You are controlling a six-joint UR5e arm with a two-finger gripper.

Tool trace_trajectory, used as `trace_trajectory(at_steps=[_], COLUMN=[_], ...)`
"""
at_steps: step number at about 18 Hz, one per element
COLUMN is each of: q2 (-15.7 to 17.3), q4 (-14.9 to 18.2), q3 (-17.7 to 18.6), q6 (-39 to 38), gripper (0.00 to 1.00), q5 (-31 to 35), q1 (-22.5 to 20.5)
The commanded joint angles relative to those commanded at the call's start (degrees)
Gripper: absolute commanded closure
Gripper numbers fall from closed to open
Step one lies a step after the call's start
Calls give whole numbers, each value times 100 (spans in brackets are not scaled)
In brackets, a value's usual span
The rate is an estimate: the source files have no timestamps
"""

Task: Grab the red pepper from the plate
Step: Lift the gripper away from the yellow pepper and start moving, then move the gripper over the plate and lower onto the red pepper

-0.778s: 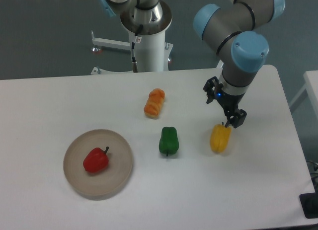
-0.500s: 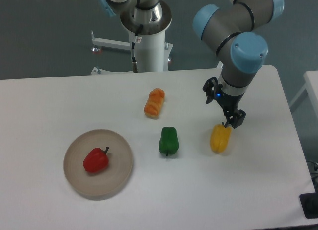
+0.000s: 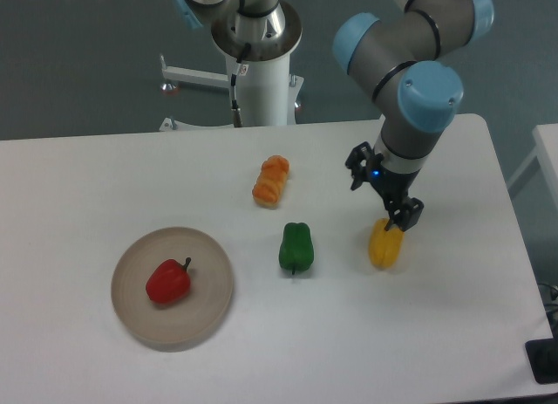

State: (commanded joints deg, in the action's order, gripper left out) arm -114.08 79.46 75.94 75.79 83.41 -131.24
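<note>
Leftward on the white desk (image 3: 105,168), the glossy red pepper (image 3: 168,282) lies on the round beige plate (image 3: 209,312). Well apart, the hand (image 3: 382,190), fingers spread with nothing between them, hangs over the yellow pepper (image 3: 384,248).

red pepper (image 3: 168,282) sits on plate (image 3: 172,288) at left; gripper (image 3: 384,193) well apart, over yellow pepper (image 3: 385,244), jaws unclear.

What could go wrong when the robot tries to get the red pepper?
The hand sits right over the yellow pepper, far from the red pepper on the plate. It might bump or grab the yellow one. Crossing over, it could knock the green pepper. The glossy red pepper might also slip.
</note>
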Motion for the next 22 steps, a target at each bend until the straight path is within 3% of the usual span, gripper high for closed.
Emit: trace_trajectory(at_steps=[4, 12, 17, 22], q2=[-26, -368, -702, -966], q4=[-62, -747, -1177, -1231], q3=[-18, 9, 18, 26], q6=[-872, -2032, -2156, -2332], gripper=[0, 0, 0, 0], q5=[27, 62, 184, 264], q1=[713, 1767, 2172, 2462])
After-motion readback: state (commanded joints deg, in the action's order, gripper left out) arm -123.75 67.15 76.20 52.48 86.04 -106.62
